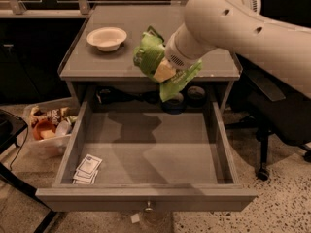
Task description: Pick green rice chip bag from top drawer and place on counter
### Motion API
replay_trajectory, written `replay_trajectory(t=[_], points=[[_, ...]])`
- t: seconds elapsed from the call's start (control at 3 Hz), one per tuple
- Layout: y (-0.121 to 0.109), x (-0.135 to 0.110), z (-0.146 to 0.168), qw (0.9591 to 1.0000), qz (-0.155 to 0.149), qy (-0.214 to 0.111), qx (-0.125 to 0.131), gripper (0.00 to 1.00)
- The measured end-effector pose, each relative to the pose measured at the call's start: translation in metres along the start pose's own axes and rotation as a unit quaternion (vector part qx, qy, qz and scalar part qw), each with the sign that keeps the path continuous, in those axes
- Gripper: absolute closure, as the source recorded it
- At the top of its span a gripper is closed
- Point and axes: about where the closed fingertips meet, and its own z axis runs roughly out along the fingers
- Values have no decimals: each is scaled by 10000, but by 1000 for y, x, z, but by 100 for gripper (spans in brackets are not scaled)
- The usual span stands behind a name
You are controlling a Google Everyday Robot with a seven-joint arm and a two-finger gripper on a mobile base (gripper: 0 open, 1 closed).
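Note:
The green rice chip bag [150,57] hangs crumpled in the air at the counter's front edge, above the back of the open top drawer [146,149]. My gripper [164,72] is at the end of the big white arm coming in from the upper right. It is shut on the bag, with a pale finger showing against the green foil. The grey counter [146,28] lies just behind and under the bag.
A white bowl [107,37] sits on the counter's left side. Small white paper packets [87,169] lie in the drawer's front left corner. A clear bin of snacks [48,127] stands on the floor at left. An office chair [277,120] is at right.

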Motion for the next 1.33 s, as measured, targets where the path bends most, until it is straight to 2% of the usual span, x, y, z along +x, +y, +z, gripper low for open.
replay_trajectory(t=[0.33,0.67,1.0,1.33], points=[[-35,-25,-3,9982,205,-527,177,100],[-60,-49,18,9931,567,-989,263,100],[-76,-72,53,9861,967,-1309,323,100],[-91,-87,82,9836,1192,-1208,607,81]])
